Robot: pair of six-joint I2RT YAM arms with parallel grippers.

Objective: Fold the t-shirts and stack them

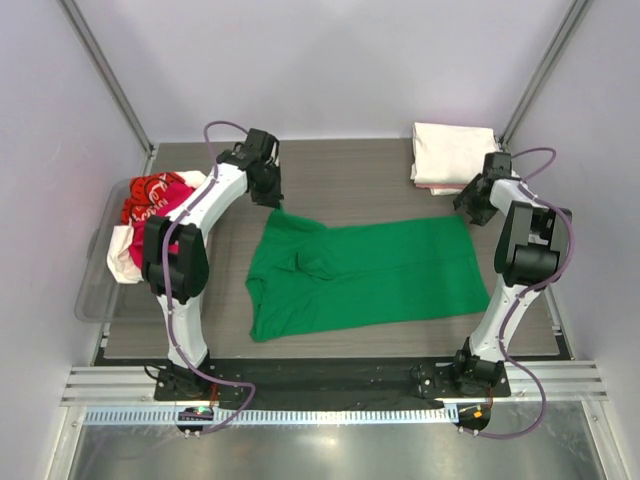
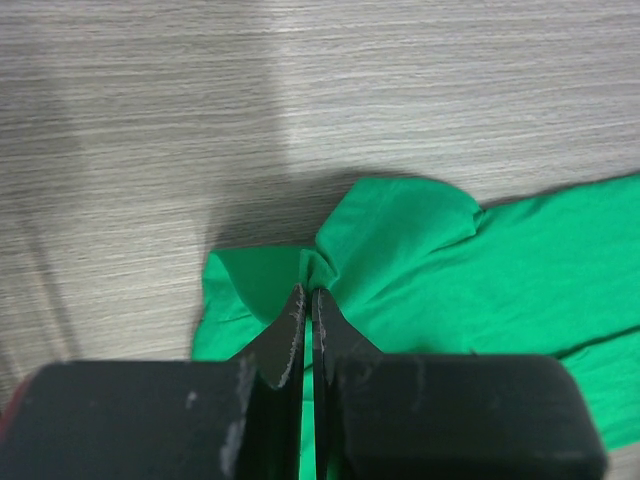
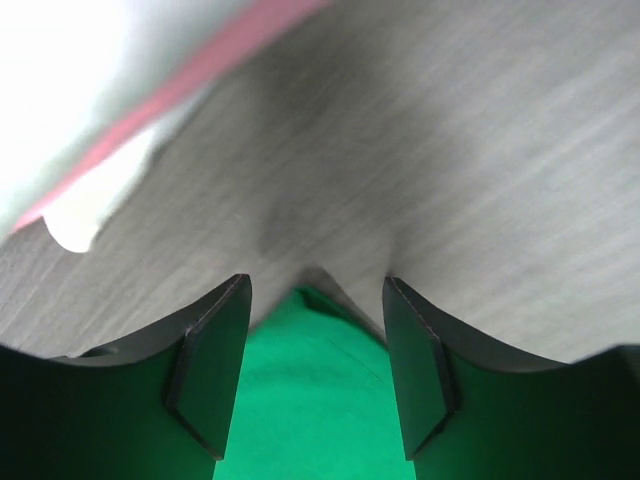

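Note:
A bright green t-shirt (image 1: 370, 275) lies spread across the middle of the table, partly folded over at its left end. My left gripper (image 1: 275, 200) is at the shirt's far left corner. In the left wrist view that gripper (image 2: 309, 290) is shut on a pinched fold of the green cloth (image 2: 420, 260). My right gripper (image 1: 468, 212) hovers over the shirt's far right corner. In the right wrist view it (image 3: 315, 290) stands open, with the green corner (image 3: 315, 390) lying between the pads and touching neither.
A folded stack of cream-white and pink t-shirts (image 1: 450, 152) sits at the back right, its edge blurred in the right wrist view (image 3: 80, 100). At the left edge, a clear plastic bin (image 1: 100, 290) holds crumpled red and white shirts (image 1: 150, 200).

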